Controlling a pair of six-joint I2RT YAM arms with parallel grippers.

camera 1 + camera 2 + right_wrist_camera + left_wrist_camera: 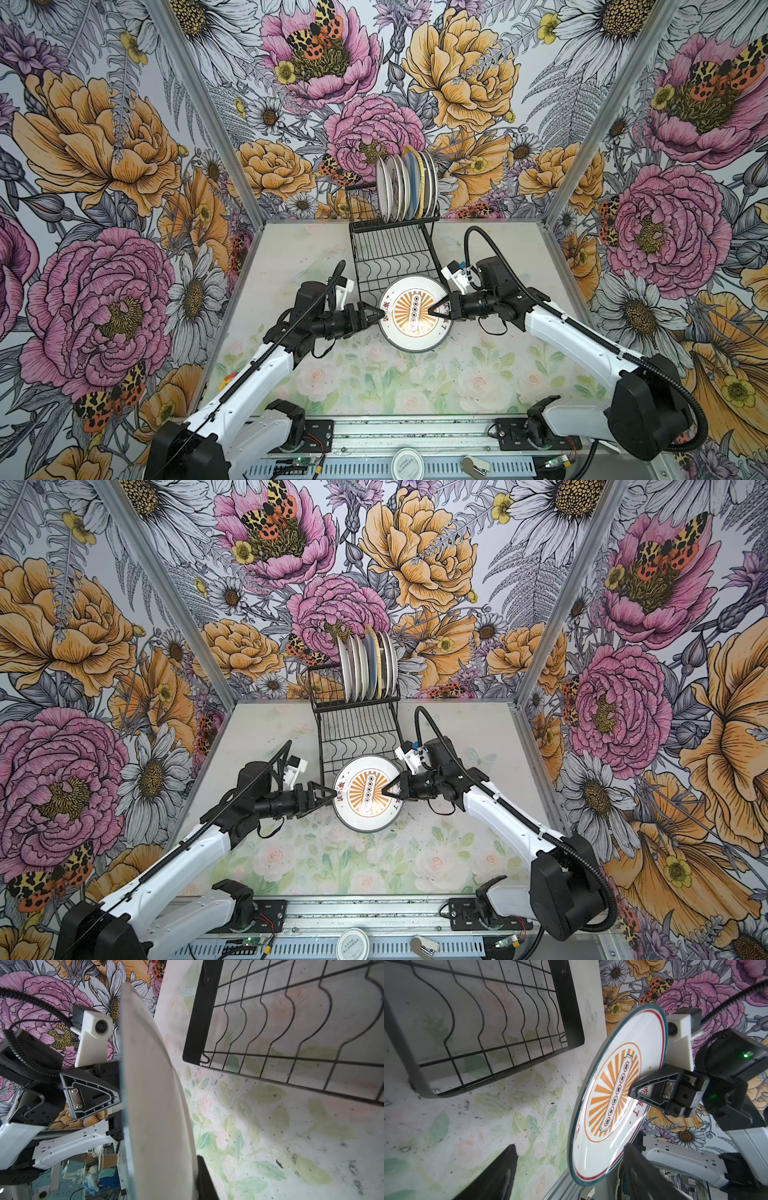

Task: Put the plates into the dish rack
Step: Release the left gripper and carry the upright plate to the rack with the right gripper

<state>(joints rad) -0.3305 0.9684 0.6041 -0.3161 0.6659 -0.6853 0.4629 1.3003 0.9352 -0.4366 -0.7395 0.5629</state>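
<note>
1. My right gripper (pixel 435 311) is clenched on the rim of the sunburst plate (pixel 409 336), which hangs face up at the front edge of the dish rack (pixel 390 253)
2. My left gripper (pixel 376 314) is released, jaws spread astride the opposite rim
3. I judge it stiff, glazed, slippery, breakable: pinch the rim deep

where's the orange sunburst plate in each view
in a top view: sunburst plate near the centre, in front of the dish rack
in a top view: same place, in front of the dish rack
left wrist: printed face showing
right wrist: nearly edge-on, white underside showing
shared landmark: the dish rack's wavy wires, in all four
</note>
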